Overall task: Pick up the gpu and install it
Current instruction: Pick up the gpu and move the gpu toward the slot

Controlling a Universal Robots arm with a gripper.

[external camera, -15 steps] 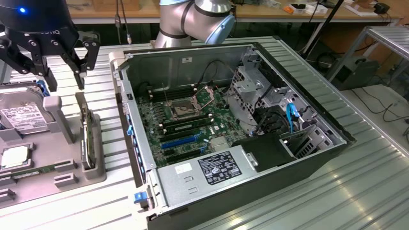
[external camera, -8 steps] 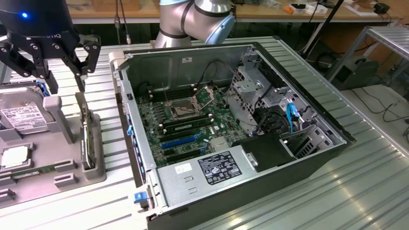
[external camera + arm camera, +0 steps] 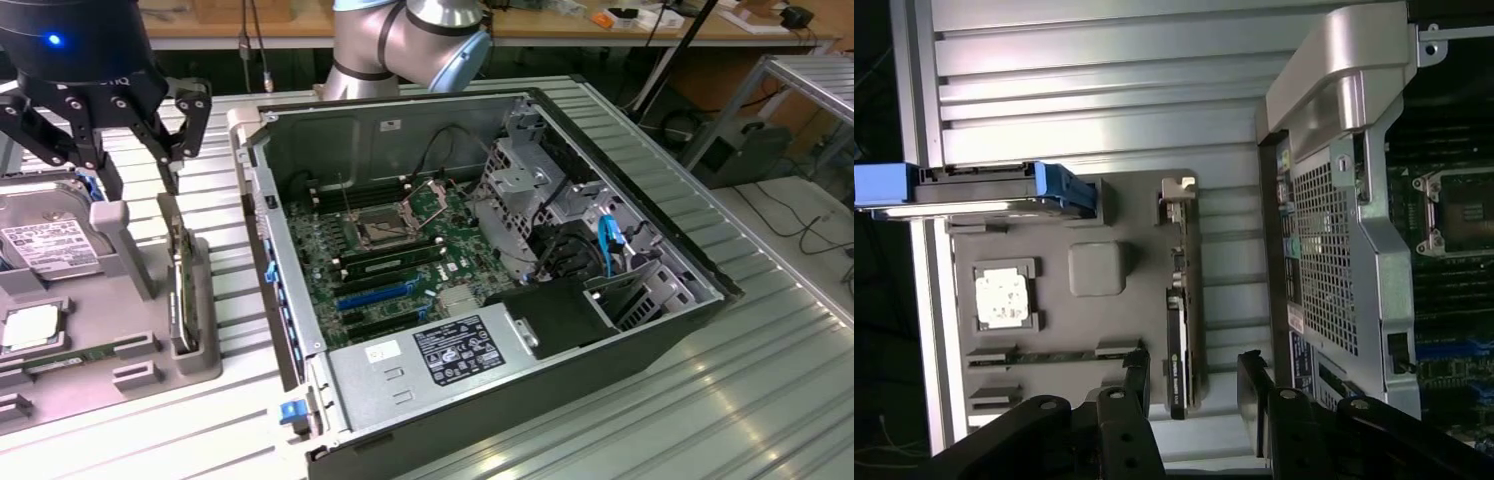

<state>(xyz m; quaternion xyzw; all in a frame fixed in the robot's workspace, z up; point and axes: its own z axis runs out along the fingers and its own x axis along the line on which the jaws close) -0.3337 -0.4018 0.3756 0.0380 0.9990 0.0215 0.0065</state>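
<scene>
The gpu [image 3: 178, 275] stands on its long edge in a slot of the grey parts tray [image 3: 134, 360] at the exterior view's left. In the wrist view the gpu [image 3: 1178, 340] shows as a thin dark card with its silver bracket [image 3: 1176, 192] at one end. My gripper [image 3: 136, 170] hangs open just above the card's far end and holds nothing. In the wrist view my gripper [image 3: 1194, 385] has one black finger [image 3: 1137, 378] on each side of the card's dark end, apart from it.
The open computer case [image 3: 627, 300] lies beside the tray, its motherboard [image 3: 380, 250] with blue slots [image 3: 374, 295] exposed. The tray [image 3: 1099, 330] also holds a hard drive [image 3: 47, 250], a CPU [image 3: 1004, 297] and a memory stick [image 3: 1054, 353]. Ribbed metal tabletop [image 3: 747, 400] surrounds everything.
</scene>
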